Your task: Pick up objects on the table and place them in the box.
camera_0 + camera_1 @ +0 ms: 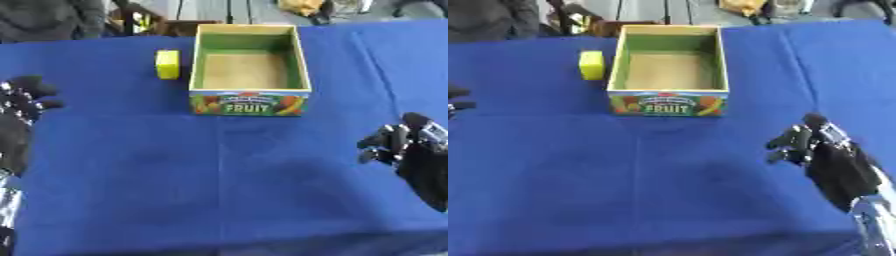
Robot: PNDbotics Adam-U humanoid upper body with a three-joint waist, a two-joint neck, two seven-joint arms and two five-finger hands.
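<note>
We observed the box (249,97) standing upright near the far middle of the desk (219,190), which was covered by a blue cloth. Its open top faced up, and its interior appeared empty. A printed front panel read "FRUIT". The only loose item we could identify was a yellow block (167,64), lying just beside the left wall of the box, apart from it by a narrow strip of cloth.

The left hand (19,120) stood at the left edge of the left eye view, well away from the block. Its fingers were spread and relaxed, holding nothing. The right hand (829,155) hovered low on the right side, well apart from both block and box. Its fingers were partly bent but enclosed nothing; we judged it empty and idle.

We judged the following risks for the pick:

1. The block lay close to the box wall. Fingers closing from the box side could strike the wall and shift the box.
2. A sideways approach could push the block along the cloth instead of grasping it.
3. Fingers dragging on the cloth could wrinkle it and tilt the block.
4. A release at the rim rather than over the interior could let the block fall outside.
</note>
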